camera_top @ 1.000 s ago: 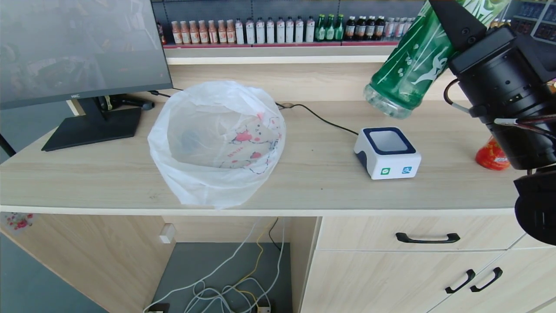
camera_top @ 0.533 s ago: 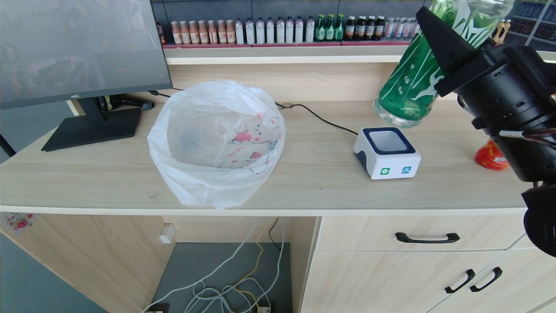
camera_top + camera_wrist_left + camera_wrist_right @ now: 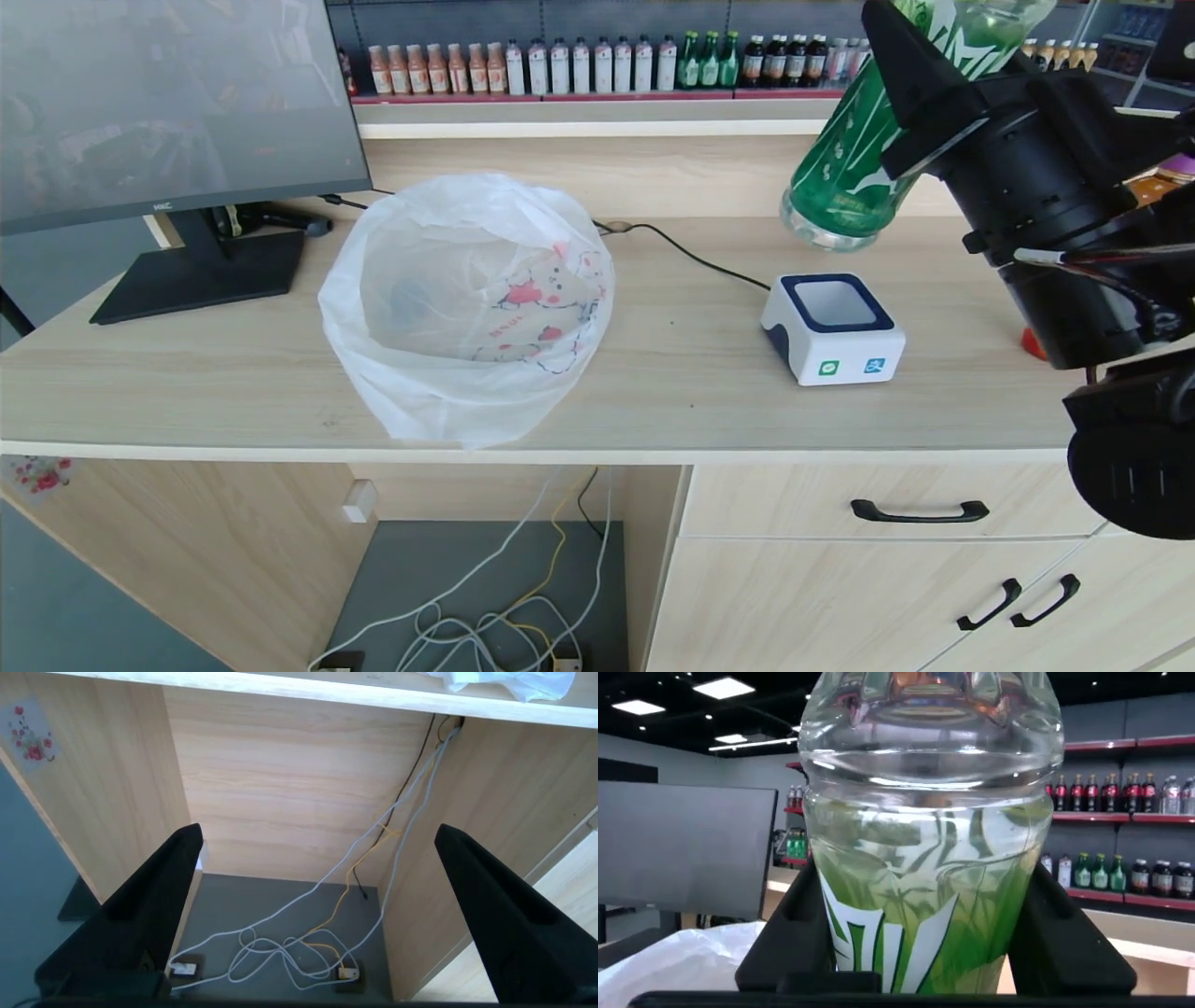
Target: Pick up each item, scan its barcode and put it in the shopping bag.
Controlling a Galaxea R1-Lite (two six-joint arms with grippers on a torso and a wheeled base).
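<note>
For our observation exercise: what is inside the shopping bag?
Inside the shopping bag, a red cartoon print and a dim grey patch show; the cloudy plastic hides whether either is an item.

Pale wood-grain counter (image 3: pixel 691 383) up front, big black flat-screen monitor (image 3: pixel 168 103) at the left end. Light wooden drawers with curved black handles (image 3: pixel 794 509) underneath, white and yellow cables (image 3: pixel 448 635) tangled below. Long shop shelf of bottled drinks (image 3: pixel 607 65) behind, square white ceiling lights (image 3: pixel 726 688) overhead.

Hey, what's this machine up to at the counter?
It is working a checkout. Its right gripper holds a green bottle tilted in the air, above and behind the white scanner on the counter. The open shopping bag sits further left. The left gripper is open in front of the counter, holding nothing.
</note>
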